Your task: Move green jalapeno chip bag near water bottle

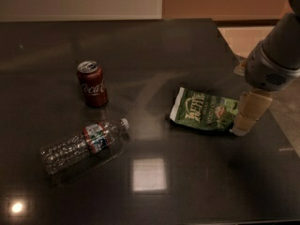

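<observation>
The green jalapeno chip bag lies flat on the dark table, right of centre. The water bottle lies on its side at the lower left, its white cap pointing right toward the bag. My gripper hangs from the grey arm at the right edge, its tip still above the bag's right end, not touching it.
A red Coca-Cola can stands upright above the bottle. The dark table has its right edge close behind the gripper, with light floor beyond. A bright light reflection shows on the table in front of the bag.
</observation>
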Action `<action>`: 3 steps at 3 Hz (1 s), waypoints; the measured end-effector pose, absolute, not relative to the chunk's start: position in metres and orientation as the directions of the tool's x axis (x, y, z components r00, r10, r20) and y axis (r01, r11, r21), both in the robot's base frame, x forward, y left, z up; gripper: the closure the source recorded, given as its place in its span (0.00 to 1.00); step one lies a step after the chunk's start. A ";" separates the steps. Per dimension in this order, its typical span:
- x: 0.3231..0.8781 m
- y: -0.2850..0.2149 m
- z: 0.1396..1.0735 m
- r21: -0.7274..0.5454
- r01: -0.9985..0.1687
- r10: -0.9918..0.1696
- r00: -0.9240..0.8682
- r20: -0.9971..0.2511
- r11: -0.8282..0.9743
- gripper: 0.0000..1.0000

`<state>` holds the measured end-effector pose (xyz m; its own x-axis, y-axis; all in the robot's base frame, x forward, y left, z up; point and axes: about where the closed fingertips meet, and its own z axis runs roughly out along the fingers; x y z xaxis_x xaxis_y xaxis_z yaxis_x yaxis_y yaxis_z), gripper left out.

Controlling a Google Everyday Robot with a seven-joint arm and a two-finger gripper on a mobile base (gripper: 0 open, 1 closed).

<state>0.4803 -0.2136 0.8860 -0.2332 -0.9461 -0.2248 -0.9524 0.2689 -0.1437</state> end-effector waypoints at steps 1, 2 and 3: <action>0.482 -0.216 0.869 -0.132 -0.955 -0.947 -0.235 -0.218 0.267 0.00; 0.485 -0.216 0.852 -0.110 -0.957 -0.945 -0.240 -0.224 0.270 0.02; 0.487 -0.217 0.845 -0.096 -0.958 -0.944 -0.243 -0.224 0.270 0.24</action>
